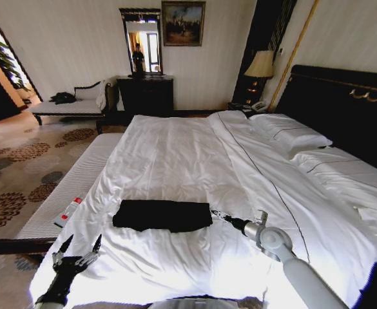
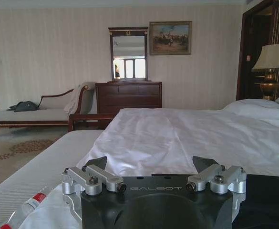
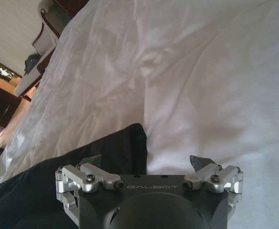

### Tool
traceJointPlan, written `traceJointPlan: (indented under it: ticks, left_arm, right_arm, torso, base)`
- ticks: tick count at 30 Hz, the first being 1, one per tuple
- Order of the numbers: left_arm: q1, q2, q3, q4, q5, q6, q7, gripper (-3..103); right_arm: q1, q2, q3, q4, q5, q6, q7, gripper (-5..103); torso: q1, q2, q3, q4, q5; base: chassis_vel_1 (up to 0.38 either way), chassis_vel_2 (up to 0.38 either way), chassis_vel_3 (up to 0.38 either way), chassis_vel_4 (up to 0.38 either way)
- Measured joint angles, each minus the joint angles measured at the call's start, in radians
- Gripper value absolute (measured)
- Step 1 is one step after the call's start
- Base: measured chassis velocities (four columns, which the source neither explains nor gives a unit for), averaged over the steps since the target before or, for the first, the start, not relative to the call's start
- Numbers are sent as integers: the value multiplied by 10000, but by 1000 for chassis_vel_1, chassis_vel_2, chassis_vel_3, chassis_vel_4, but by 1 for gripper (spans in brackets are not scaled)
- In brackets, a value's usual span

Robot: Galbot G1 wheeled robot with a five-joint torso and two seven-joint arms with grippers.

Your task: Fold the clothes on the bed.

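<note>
Our left gripper [image 1: 80,245] spread wide at the near left corner of the bed [image 1: 175,154], the clothes [image 1: 163,215] folded into a black rectangle on the duvet, our right gripper [image 1: 215,214] apparently open at its right edge.

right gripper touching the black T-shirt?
Cannot tell. In the head view the right gripper meets the folded T-shirt's right edge; no view plainly shows contact or gap.

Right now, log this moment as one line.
black T-shirt: folded, on white duvet | right gripper: open, at shirt's right edge | left gripper: open, near bed's left corner, clear of shirt
</note>
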Motion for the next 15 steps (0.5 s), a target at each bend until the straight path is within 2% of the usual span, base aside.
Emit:
traceJointPlan:
  ticks: [5,9,15]
  left_arm:
    - [-24,7,7,15,-4,1,0,100]
    - [-40,12,14,23,-9,11,0,100]
    - [-52,14,17,32,-16,22,0,100]
  right_arm:
    - [126,28,-237,-158,-445,-35,-323,100]
    - [458,305,-656,-619,-839,-70,-505,100]
    - [731,565,-824,-972,-882,-197,-550,100]
  torso:
    - [0,0,0,0,-1]
    - [0,0,0,1,1]
    - [1,-2,0,2,0]
  base:
    - [0,0,0,0]
    - [0,0,0,0]
    - [0,0,0,0]
